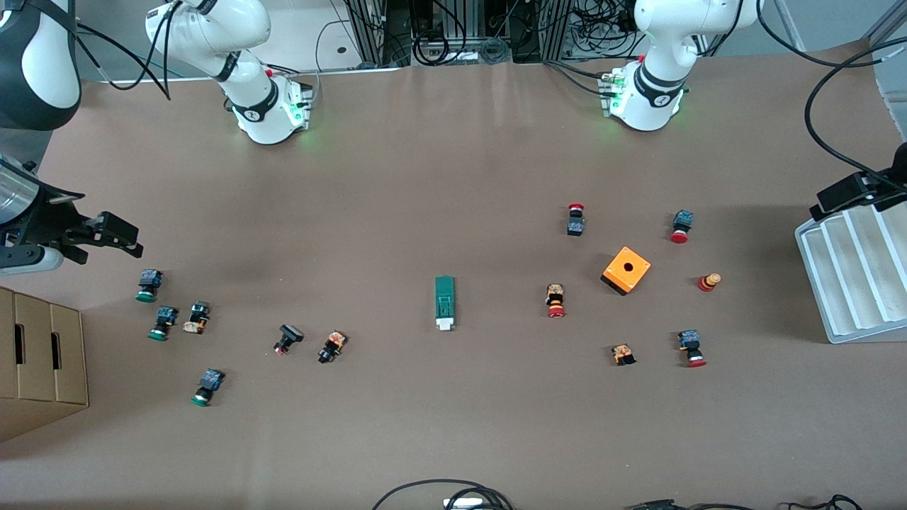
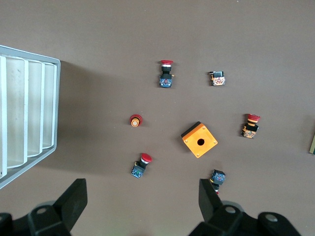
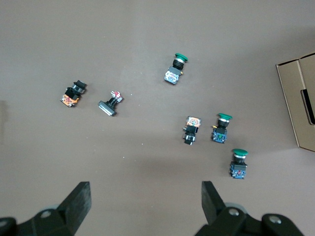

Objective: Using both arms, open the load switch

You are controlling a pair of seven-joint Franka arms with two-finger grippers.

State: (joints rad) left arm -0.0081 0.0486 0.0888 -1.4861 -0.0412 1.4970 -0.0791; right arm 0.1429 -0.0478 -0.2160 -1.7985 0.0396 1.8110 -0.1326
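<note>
The load switch [image 1: 444, 302] lies alone mid-table, white tab toward the front camera. Red-capped buttons [image 1: 555, 300] and an orange box [image 1: 626, 270] sit toward the left arm's end, green-capped buttons [image 1: 164, 322] toward the right's. Left gripper [image 2: 142, 206] and right gripper [image 3: 146, 206] hover spread open, empty, well apart from it

An orange square box with a round hole [image 1: 626, 270] sits right of middle. Small red-capped buttons [image 1: 556, 300] lie around it. Small green-capped buttons [image 1: 163, 323] lie at lower left, near a brown cardboard box [image 1: 42, 361]. A white ribbed tray [image 1: 854, 273] rests at the right edge.
</note>
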